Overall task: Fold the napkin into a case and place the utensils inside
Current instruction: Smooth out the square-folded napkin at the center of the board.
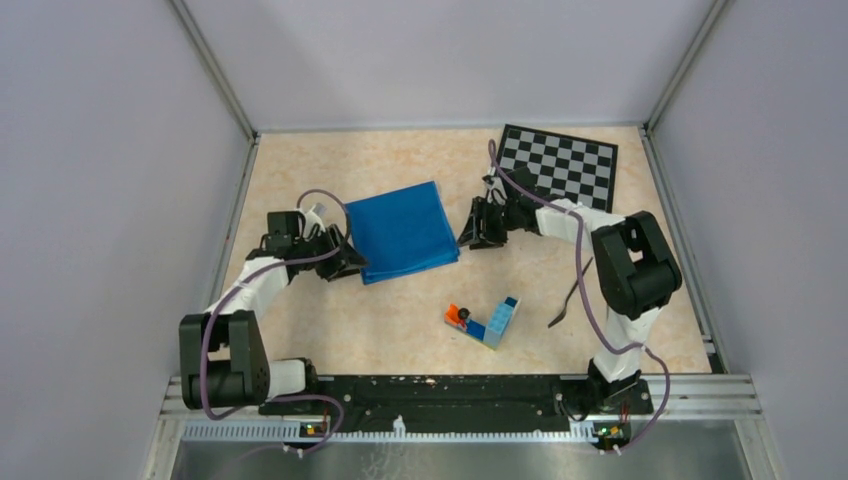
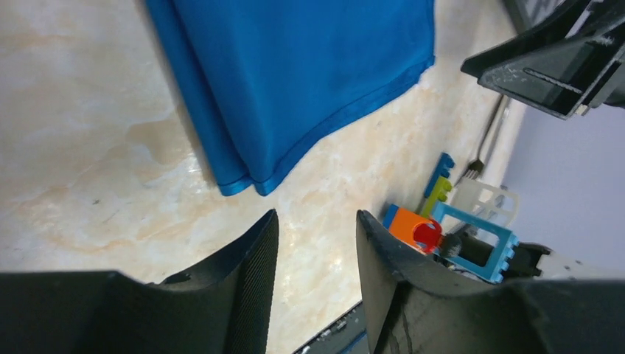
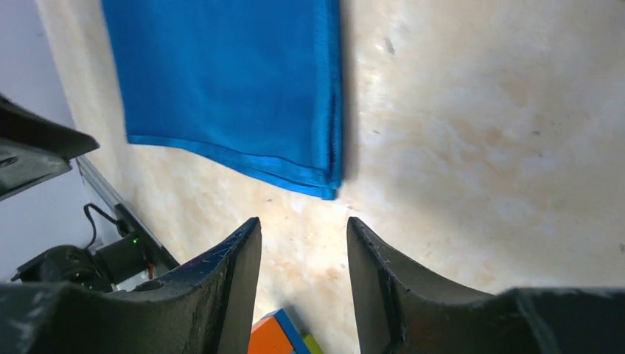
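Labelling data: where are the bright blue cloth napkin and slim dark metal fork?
Bright blue cloth napkin (image 1: pixel 400 230): top external view, its centre.
Slim dark metal fork (image 1: pixel 568 300): top external view, its handle.

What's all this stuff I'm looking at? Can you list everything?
napkin: one, bright blue, folded, mid-table between the grippers.
chessboard: one, black and white, far right corner.
toy bricks: one cluster, blue, orange and green, near centre.
fork: one, dark grey, right of the toy bricks.
table: one, beige marbled, under everything.
left gripper: one, black, open, by napkin's left edge.
right gripper: one, black, open, by napkin's right edge.
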{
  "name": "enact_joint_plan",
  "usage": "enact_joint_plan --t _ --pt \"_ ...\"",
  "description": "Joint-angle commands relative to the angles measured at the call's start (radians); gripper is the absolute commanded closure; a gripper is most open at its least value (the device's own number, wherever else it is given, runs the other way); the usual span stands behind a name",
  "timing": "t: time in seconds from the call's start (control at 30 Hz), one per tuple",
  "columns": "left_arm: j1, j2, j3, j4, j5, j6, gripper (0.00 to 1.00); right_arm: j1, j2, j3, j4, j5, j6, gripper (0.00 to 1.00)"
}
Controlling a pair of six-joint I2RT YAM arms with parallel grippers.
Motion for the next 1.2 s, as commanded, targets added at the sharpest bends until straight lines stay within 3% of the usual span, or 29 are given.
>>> enact_joint_plan --t 0.0,0.23,0.33,0.57,0.77,1.03,1.17 --pt "-0.019 0.05 0.014 0.234 0.173 -0.1 0.52 0.017 -0.042 0.064 0.051 -0.068 -0.029 0.54" --pt "-0.114 0.257 0.095 0.328 0.158 -0.127 0.51 0.025 0.096 0.163 0.19 -0.201 0.08 0.56" --pt "-0.113 0.304 0.09 0.272 0.096 -0.077 0.6 0.025 0.122 0.158 0.213 -0.229 0.11 0.58" --pt "-0.085 0.25 -0.067 0.241 -0.044 -0.061 0.65 0.027 0.134 0.08 0.278 -0.23 0.124 0.57" --pt "-0.077 0.223 -0.107 0.235 -0.083 -0.068 0.66 0.043 0.162 0.072 0.292 -0.229 0.125 0.55" --pt "-0.077 0.07 -0.037 0.151 0.02 -0.054 0.5 0.054 0.158 0.079 0.263 -0.227 0.101 0.55" --pt "-0.077 0.03 -0.011 0.138 0.031 -0.073 0.45 0.055 0.161 0.059 0.275 -0.223 0.1 0.6"
